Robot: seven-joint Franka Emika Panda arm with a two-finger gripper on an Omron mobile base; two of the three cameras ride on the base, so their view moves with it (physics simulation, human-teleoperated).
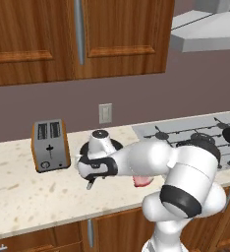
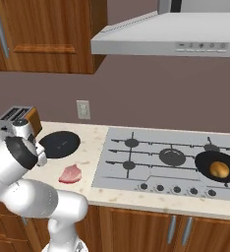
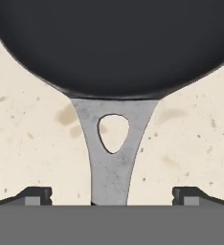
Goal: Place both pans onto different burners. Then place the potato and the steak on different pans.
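One black pan (image 3: 114,43) lies on the counter left of the cooktop (image 2: 151,170), also seen as pan (image 2: 60,143) and half hidden behind my hand as pan (image 1: 116,143). Its grey handle (image 3: 111,153) runs down between my fingertips. My gripper (image 3: 113,196) hovers just above the handle, open, one tip on either side; the gripper (image 1: 90,184) points down at the counter. The pink steak (image 2: 70,173) lies on the counter beside that pan. A second pan (image 2: 217,167) sits on the front right burner with the potato (image 2: 219,169) in it. The middle burner (image 2: 172,156) is bare.
A brown toaster (image 1: 50,145) stands at the back left of the counter. A wall outlet (image 1: 105,113) sits above the counter, wooden cabinets (image 1: 77,34) hang overhead and a steel hood (image 2: 171,34) hangs over the cooktop. Small knobs (image 2: 176,188) line the cooktop's front.
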